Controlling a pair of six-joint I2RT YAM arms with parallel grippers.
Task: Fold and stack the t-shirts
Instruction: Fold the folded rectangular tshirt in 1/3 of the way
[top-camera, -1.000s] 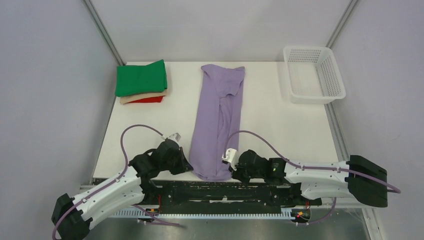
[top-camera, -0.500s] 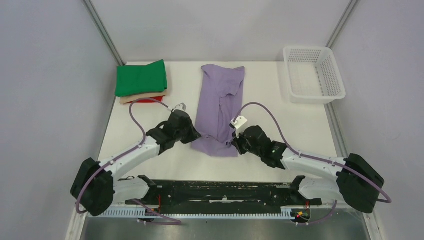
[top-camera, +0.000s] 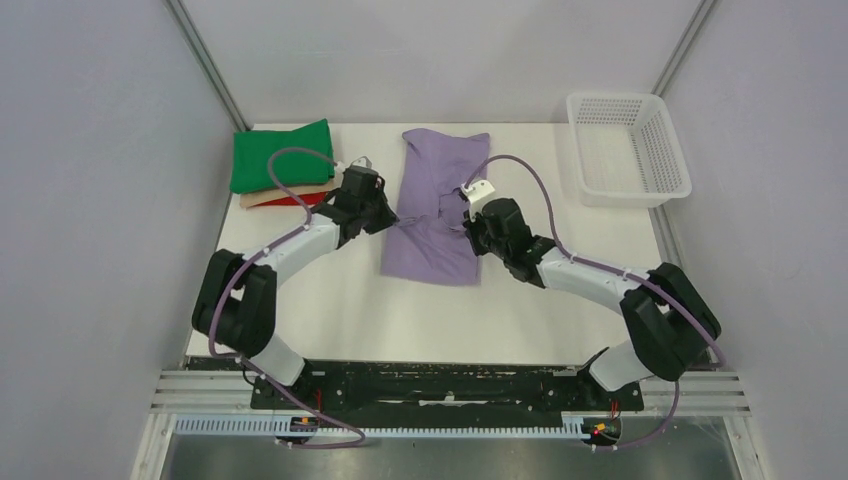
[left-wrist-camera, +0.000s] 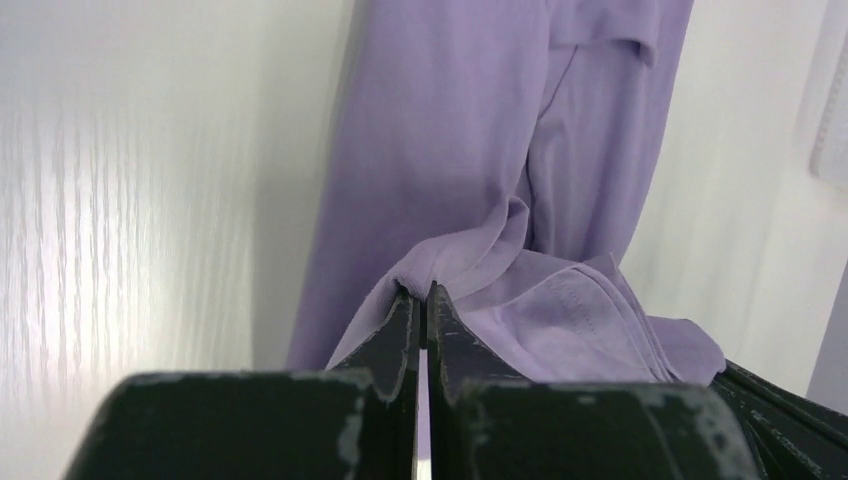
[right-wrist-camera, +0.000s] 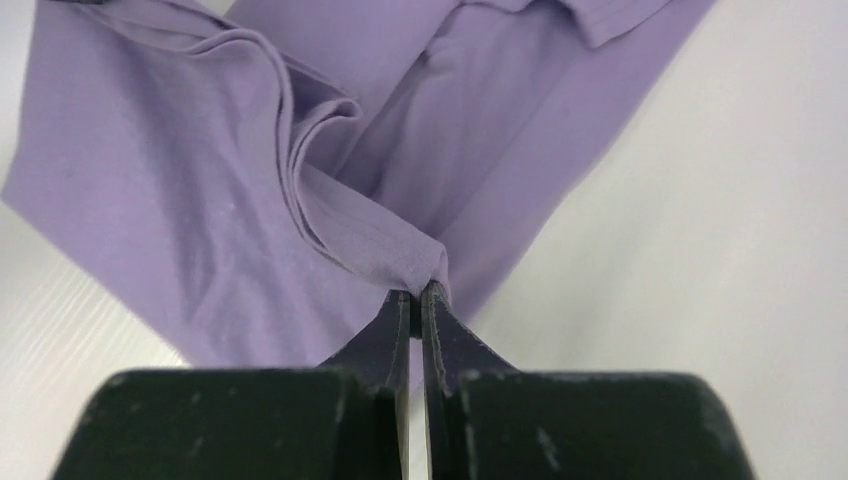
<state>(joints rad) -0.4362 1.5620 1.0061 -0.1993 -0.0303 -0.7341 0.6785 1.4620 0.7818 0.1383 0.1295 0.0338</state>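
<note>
White worktop (top-camera: 330, 310) is carrying everything. Two black and white arms are reaching out over it, the left arm (top-camera: 290, 250) from the left side and the right arm (top-camera: 590, 275) from the right side. They are meeting over the purple shirt (top-camera: 430, 255), which is lying in the middle of the worktop as a short strip. Its far end is lying flat near the back edge. Its near part is doubling back over itself, so the fold is sitting nearest the arm bases and the loose edge is being held up over the middle of the shirt.

A white basket (top-camera: 628, 150) is sitting in the far right corner, well apart from the purple shirt. In the far left corner a green shirt (top-camera: 282, 155) is lying folded on top of a beige shirt (top-camera: 258, 198), and a red shirt (top-camera: 300, 199) is peeking out beside the beige one.

The left jaws are squeezing tight on the left corner of the purple shirt's lifted edge. The right jaws are squeezing tight on its right corner. Cloth is bunching up at both tips.
</note>
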